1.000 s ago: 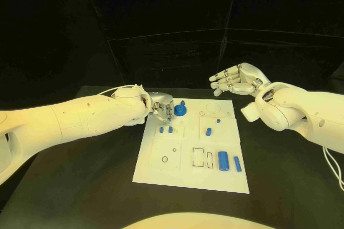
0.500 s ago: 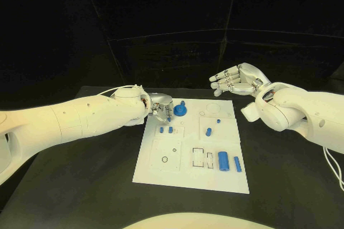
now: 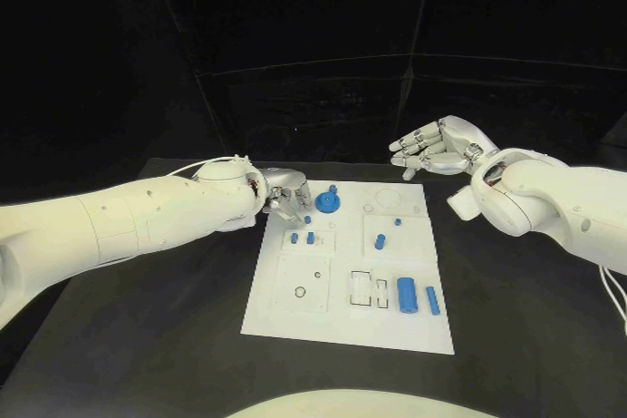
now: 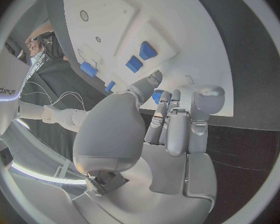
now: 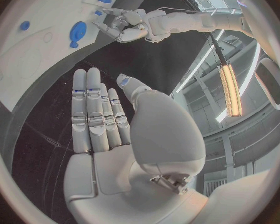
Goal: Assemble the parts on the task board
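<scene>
1. Our left hand (image 3: 287, 199) hangs over the far left corner of the task board (image 3: 303, 320). Its fingers point down and are a little curled. We think it holds nothing, but a small blue piece (image 4: 159, 95) sits right by the fingertips in the left wrist view, so we cannot tell for sure.
2. The round blue part (image 3: 328, 200) stands just to the right of that hand. If we move the fingers sideways too fast, we could bump it out of its place.
3. Two small blue blocks (image 3: 302, 238) lie near the hand, on the near side. A low finger could push them off their spots.
4. Our right hand (image 3: 438, 148) is up in the air past the far right corner of the board. Its fingers are close together and a little curled, and it holds nothing. It is well apart from every part, so it should not hit anything where it is.
5. We count one board and two hands. In the head view we count about eight blue parts: one round one, two small blocks, two tiny pieces (image 3: 399, 221), one short peg (image 3: 379, 240), one fat tube (image 3: 407, 294) and one thin bar (image 3: 432, 299).
6. The tube is round and could roll if we knock the board.
</scene>
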You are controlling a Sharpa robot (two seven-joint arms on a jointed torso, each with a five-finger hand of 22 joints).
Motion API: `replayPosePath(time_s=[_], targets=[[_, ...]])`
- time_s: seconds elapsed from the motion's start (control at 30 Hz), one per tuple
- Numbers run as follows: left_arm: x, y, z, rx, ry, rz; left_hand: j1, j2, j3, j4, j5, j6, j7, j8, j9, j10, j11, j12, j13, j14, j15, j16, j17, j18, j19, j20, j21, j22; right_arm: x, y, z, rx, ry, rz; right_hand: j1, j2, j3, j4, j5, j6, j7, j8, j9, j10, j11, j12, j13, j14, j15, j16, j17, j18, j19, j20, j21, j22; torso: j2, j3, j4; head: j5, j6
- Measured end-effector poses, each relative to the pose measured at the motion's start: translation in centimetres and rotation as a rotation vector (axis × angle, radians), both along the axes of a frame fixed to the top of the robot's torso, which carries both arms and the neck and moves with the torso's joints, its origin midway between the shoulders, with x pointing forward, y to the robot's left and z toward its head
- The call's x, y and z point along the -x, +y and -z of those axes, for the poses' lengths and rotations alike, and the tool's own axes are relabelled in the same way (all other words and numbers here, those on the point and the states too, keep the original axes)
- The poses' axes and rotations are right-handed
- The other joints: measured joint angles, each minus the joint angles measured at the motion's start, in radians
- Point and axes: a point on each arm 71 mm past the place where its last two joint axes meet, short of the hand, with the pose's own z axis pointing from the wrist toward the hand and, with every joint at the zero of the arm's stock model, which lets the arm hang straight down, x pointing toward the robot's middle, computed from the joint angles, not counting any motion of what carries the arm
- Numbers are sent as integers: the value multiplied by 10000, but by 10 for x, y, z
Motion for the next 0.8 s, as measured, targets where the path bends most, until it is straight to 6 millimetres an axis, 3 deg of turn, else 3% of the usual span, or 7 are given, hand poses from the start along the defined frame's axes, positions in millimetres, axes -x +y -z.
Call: replayPosePath(time_s=[0.2, 0.33, 0.47, 0.53, 0.6, 0.67, 0.8], targets=[[1, 23, -4, 554, -184, -534, 13, 13, -186, 50, 6, 7, 9, 0, 12, -26, 26, 43, 25, 35, 35, 0, -16, 0, 36, 36, -75, -85, -4, -7, 5, 2223, -639, -253, 153, 53, 158, -435, -139, 312, -168, 0, 10, -18, -108, 198, 0, 63, -177, 1475, 774, -3, 430, -332, 1077, 704, -2, 6, 0, -56, 57], [1, 44, -8, 1855, 3, -1213, 36, 246, -261, 119, 75, 705, 182, 348, 127, 980, -71, 619, 177, 35, 35, 0, -50, 0, -1, 72, -315, -271, 0, -7, 11, 3746, -1110, -578, 153, 53, 337, -613, -203, 471, -317, 0, 10, 102, -226, 301, 1, 63, -285, 2878, 1465, -1, 464, -366, 1841, 1254, 1, 13, -4, -153, 103], [4, 59, -15, 4184, 382, -1878, 118, 411, -100, 141, 138, 1202, 57, 582, 185, 1647, -234, 932, 240, 18, -60, -43, -130, 9, -80, -3, -540, -454, 8, -8, 19, 5231, -1608, -868, 26, 65, 490, -678, -243, 536, -313, 0, 9, 102, -226, 301, 1, 63, -284, 3779, 1915, -1, 464, -366, 2517, 1856, 13, 17, -9, -387, 186], [7, 63, -20, 5709, 565, -2174, 63, 467, -69, 171, 153, 1202, 57, 582, 176, 1670, -237, 932, 220, 17, -60, -163, -356, 155, -220, -36, -835, -711, 12, -9, 23, 5883, -1843, -946, -25, 71, 532, -718, -243, 573, -349, 0, 9, 102, -226, 302, 1, 63, -284, 3964, 2019, -1, 463, -366, 2828, 2200, 16, 12, -8, -525, 219], [9, 67, -25, 7150, 688, -2439, -13, 542, -30, 211, 153, 1202, 57, 582, 146, 1670, -237, 932, 176, 18, -60, -325, -689, 153, -367, -38, -1187, -1016, 14, -9, 27, 6440, -2052, -997, -94, 51, 610, -712, -264, 573, -349, 0, 9, 102, -226, 301, 1, 62, -284, 4182, 2133, -2, 496, -363, 3281, 2723, 14, 6, -8, -629, 227], [11, 71, -29, 8302, 766, -2673, -56, 585, 8, 248, 153, 1202, 57, 582, 106, 1665, -232, 929, 120, -84, -91, -642, -1366, 308, -632, -29, -1820, -1565, 17, -8, 31, 6852, -2214, -1051, -130, 16, 635, -714, -292, 573, -349, 0, 9, 78, -249, 301, 2, 62, -283, 4414, 2250, -1, 645, -371, 3739, 3251, 13, 2, -8, -691, 233], [14, 75, -36, 10411, 949, -3061, -240, 637, -7, 346, 201, 1128, 130, 582, 51, 1484, -130, 862, 43, -789, -29, -1545, -3139, 463, -1236, 25, -3041, -2553, 21, -5, 39, 7543, -2474, -1169, -184, -38, 698, -745, -292, 572, -349, 0, 0, -37, -268, 301, 2, 62, -283, 4890, 2487, -243, 971, -325, 4659, 4353, 11, -3, -8, -805, 258]])
